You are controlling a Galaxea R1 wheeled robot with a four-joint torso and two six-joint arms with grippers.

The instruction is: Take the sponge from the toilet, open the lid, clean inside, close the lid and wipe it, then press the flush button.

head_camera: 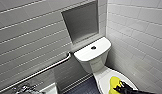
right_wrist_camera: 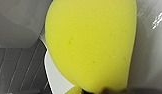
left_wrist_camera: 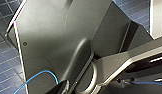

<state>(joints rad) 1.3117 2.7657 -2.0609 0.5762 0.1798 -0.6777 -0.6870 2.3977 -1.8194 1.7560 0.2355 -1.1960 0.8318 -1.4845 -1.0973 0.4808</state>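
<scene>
The white toilet [head_camera: 93,56] stands in the corner, its tank top carrying a dark round flush button [head_camera: 93,47]. Below the tank, the white oval lid [head_camera: 103,80] lies down flat. The bright yellow sponge [head_camera: 113,83] rests on the lid, and my dark right gripper [head_camera: 121,88] is shut on it from the near side. In the right wrist view the sponge [right_wrist_camera: 92,42] looms large against the white ceramic. The left wrist view shows my own grey plate over dark blue floor tiles [left_wrist_camera: 7,72].
A metal grab bar [head_camera: 47,67] runs along the tiled wall left of the tank. A recessed niche [head_camera: 80,21] sits above the tank. A white tiled wall [head_camera: 142,37] closes the right side. Dark floor tiles [head_camera: 83,88] lie left of the bowl.
</scene>
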